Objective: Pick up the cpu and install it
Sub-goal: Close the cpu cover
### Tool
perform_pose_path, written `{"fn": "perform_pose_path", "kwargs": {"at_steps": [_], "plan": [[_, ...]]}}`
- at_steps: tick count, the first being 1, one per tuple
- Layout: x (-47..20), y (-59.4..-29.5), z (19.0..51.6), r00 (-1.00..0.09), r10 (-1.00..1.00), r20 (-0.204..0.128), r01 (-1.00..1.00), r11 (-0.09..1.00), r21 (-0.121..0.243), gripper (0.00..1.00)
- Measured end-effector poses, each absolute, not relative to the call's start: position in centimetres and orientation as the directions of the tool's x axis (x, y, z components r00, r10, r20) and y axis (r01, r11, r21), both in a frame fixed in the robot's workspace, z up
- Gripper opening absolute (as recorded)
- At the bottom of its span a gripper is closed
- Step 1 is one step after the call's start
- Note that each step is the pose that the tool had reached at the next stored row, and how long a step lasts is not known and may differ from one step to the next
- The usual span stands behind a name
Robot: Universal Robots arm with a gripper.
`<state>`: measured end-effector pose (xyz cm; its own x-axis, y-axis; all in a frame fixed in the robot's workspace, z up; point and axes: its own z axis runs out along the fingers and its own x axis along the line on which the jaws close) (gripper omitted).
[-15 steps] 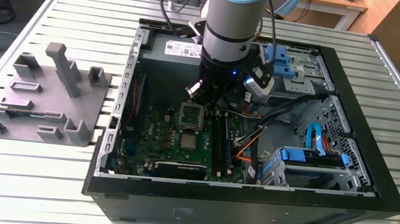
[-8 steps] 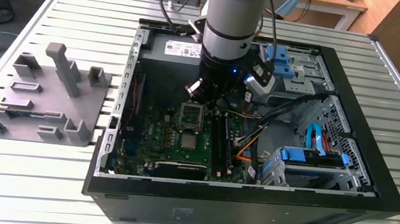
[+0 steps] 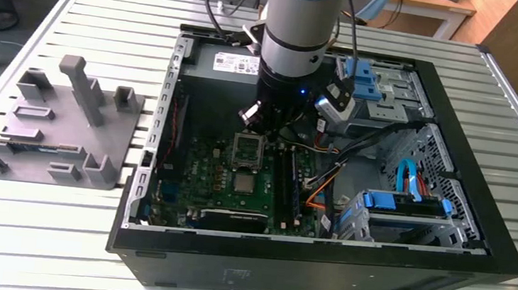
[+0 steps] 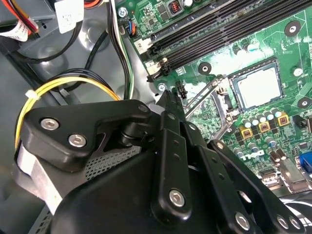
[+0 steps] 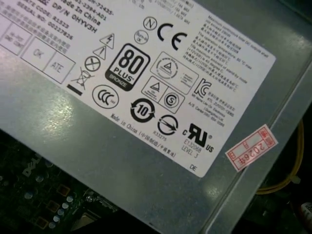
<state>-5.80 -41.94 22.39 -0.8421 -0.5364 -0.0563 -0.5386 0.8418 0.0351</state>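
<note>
Open PC case [image 3: 504, 265] sits on a slatted metal table [image 3: 3, 234], grey fixture [image 3: 51, 132] well apart on the exterior view's left. The gripper [image 4: 168, 95] looks pinched shut, holding nothing, hovering above the green motherboard [image 3: 208, 176]. The cpu [image 4: 257, 87] already sits in its socket, case walls close around.

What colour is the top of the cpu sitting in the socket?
Pale silvery grey; the cpu shows best in the second wrist view.
</note>
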Motion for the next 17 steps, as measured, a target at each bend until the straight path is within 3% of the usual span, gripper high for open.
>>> {"fn": "perform_pose_path", "kwargs": {"at_steps": [17], "plan": [[-6.03,-41.95,23.01,-0.824,-0.564,-0.061,-0.566,0.824,0.033,0.11]]}}
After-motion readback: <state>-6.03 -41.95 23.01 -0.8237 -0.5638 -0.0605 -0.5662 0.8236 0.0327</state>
